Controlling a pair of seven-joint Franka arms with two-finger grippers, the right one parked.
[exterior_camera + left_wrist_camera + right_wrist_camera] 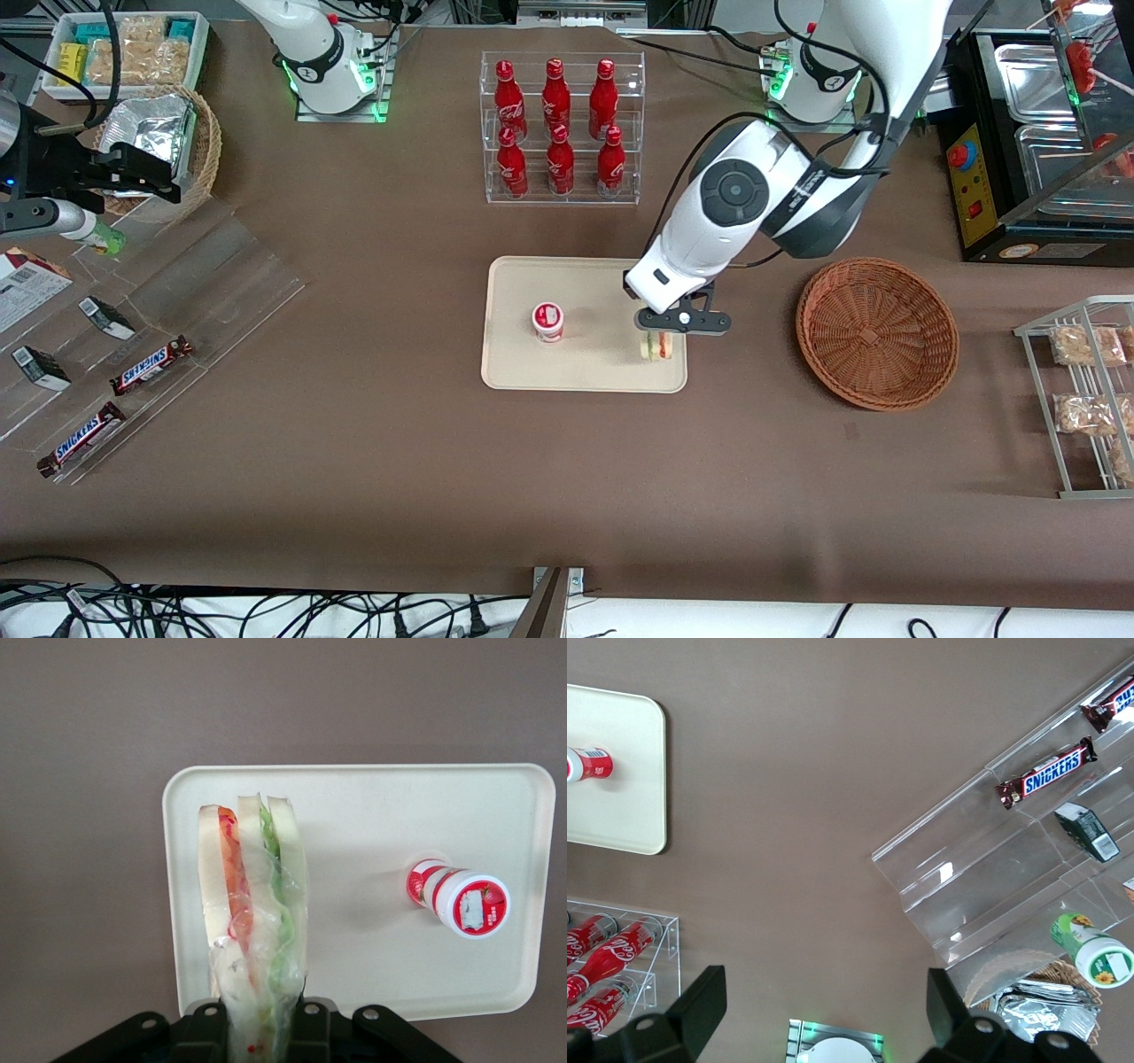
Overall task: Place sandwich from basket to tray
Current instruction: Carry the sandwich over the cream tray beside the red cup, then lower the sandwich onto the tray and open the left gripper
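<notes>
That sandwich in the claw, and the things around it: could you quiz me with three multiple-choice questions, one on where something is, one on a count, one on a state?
1. Where is the sandwich?
A. in the basket
B. over the tray, in the claw
C. on the bottle shelf

2. How many red bottles stand in the clear rack?
A. four
B. six
C. eight

3. What state is the basket in?
A. empty
B. holding a sandwich
C. tipped over

Answers:
1 B: the claw grips the sandwich above the tray, at its edge nearest the basket.
2 B: the red bottles stand in two rows of three.
3 A: the basket sits upright, with only bare wicker showing inside.
</notes>
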